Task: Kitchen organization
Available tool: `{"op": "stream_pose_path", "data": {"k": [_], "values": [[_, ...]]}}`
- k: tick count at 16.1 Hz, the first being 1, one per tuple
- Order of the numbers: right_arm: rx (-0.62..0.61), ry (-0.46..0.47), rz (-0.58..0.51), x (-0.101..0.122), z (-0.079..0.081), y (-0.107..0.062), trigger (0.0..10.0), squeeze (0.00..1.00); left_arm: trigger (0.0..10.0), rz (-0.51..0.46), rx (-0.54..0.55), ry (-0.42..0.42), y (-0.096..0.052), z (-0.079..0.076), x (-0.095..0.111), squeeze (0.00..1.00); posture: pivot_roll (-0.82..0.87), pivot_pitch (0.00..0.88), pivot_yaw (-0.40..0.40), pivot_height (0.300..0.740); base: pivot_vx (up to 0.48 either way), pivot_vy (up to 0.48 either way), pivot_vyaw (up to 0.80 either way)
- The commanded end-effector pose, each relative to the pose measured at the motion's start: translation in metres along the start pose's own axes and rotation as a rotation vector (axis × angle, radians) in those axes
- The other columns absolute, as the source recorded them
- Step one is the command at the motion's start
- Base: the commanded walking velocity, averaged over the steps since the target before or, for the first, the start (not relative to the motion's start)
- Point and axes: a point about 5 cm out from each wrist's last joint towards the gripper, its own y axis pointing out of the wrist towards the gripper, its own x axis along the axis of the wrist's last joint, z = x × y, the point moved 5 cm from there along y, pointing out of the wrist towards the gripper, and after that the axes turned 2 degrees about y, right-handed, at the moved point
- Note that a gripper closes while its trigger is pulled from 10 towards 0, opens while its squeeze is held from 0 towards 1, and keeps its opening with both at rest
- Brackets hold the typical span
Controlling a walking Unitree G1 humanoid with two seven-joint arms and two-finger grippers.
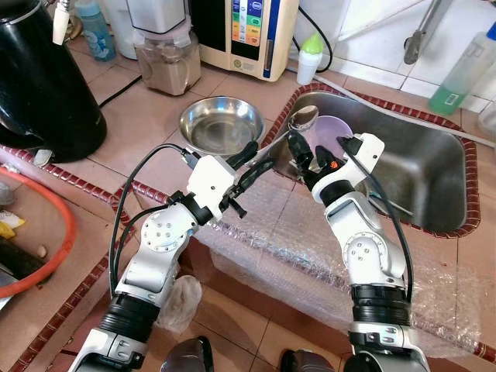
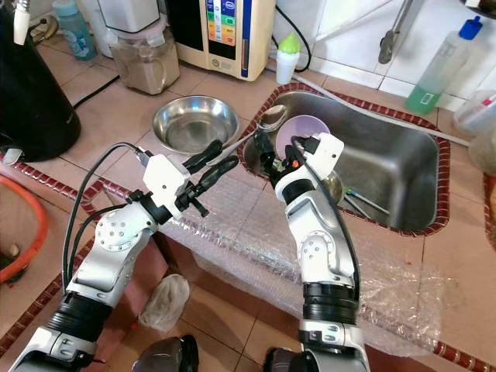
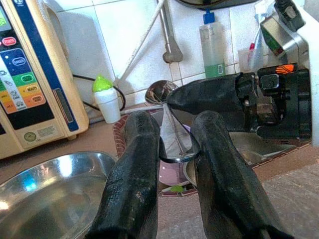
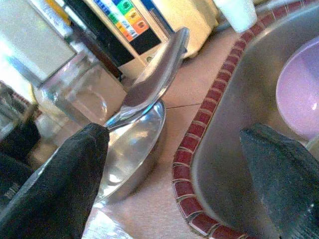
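While both arms reach forward over a tiled worktop (image 1: 256,93), the right pincer (image 1: 304,159) sits at the near left corner of one steel sink (image 1: 434,182) set in that worktop. In the right wrist view its two fingers (image 4: 60,184) stand well apart, so it is open; a single metal spoon (image 4: 152,79) rises beside one finger, though I cannot tell whether it touches it. In the head views the spoon's bowl (image 1: 304,118) stands up at the sink's left rim, just in front of one lilac bowl (image 1: 335,132) lying in the sink.

The left pincer (image 1: 252,163) hovers over the worktop just left of the sink corner, near the right pincer. Its two fingers (image 3: 134,174) are parted with a narrow gap and hold the spoon's handle.

One round steel dish (image 1: 221,124) rests on the worktop just left of the sink, beyond the left pincer. Behind it, along the wall, stand one blender jar (image 1: 164,62) with brownish contents, one cream appliance (image 1: 244,35) with coloured buttons, and one small white bottle (image 1: 309,58) with a green cap. One tall bottle (image 1: 465,74) of green liquid stands behind the sink at the right. One black kettle-like vessel (image 1: 43,85) sits at the far left. One sheet of bubble wrap (image 1: 310,256) drapes over the worktop's near edge under both arms.
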Motion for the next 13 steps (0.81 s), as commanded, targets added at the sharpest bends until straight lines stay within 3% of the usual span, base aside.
{"op": "stream_pose_path", "data": {"k": [1, 2, 3, 4, 5, 6, 7, 8, 11, 13], "values": [[0.002, 0.124, 0.027, -0.007, 0.007, 0.006, 10.0, 0.0, 0.0, -0.034, -0.073, 0.014, 0.008, -0.015, 0.01, 0.0, 0.0, 0.087, 0.007, 0.74, 0.0, 0.0, 0.0], [0.012, 0.157, 0.037, -0.009, 0.01, 0.008, 10.0, 0.0, 0.0, -0.032, -0.077, 0.012, 0.008, -0.016, 0.01, 0.0, 0.0, 0.087, 0.007, 0.74, 0.0, 0.0, 0.0], [0.022, 0.192, 0.032, -0.01, 0.014, 0.01, 8.0, 0.0, 0.0, -0.031, -0.08, 0.009, 0.008, -0.018, 0.009, 0.0, 0.0, 0.087, 0.007, 0.74, 0.0, 0.0, 0.0], [0.031, 0.223, 0.034, -0.01, 0.017, 0.012, 2.9, 0.0, 0.0, -0.029, -0.082, 0.008, 0.008, -0.018, 0.008, 0.0, 0.0, 0.087, 0.013, 0.74, 0.0, 0.0, 0.0], [0.066, 0.258, 0.036, -0.01, 0.024, 0.013, 0.8, 0.0, 0.0, -0.025, -0.085, 0.008, 0.008, -0.019, 0.007, 0.0, 0.0, 0.087, 0.013, 0.74, 0.0, 0.0, 0.0], [0.093, 0.288, 0.045, -0.01, 0.03, 0.014, 0.0, 0.0, 0.0, -0.023, -0.084, 0.008, 0.008, -0.019, 0.007, 0.0, 0.0, 0.086, 0.012, 0.74, 0.0, 0.0, 0.0], [0.127, 0.287, 0.06, -0.01, 0.036, 0.013, 4.2, 0.0, 0.0, -0.021, -0.077, 0.009, 0.009, -0.018, 0.006, 0.0, 0.0, 0.086, 0.011, 0.74, 0.0, 0.0, 0.0], [0.15, 0.261, 0.081, -0.01, 0.036, 0.01, 10.0, 0.0, 0.0, -0.018, -0.045, 0.017, 0.009, -0.011, 0.006, 0.0, 0.0, 0.086, 0.006, 0.74, 0.0, 0.0, 0.0], [0.185, 0.285, 0.067, -0.002, 0.028, -0.002, 10.0, 0.0, 0.0, -0.013, -0.014, 0.018, 0.008, -0.003, 0.005, 0.0, 0.0, 0.086, 0.004, 0.74, 0.0, 0.0, 0.0], [0.222, 0.311, 0.044, 0.003, 0.032, -0.004, 10.0, 0.0, 0.0, -0.013, -0.017, 0.016, 0.008, -0.003, 0.005, 0.0, 0.0, 0.086, 0.008, 0.74, 0.0, 0.0, 0.0]]}}
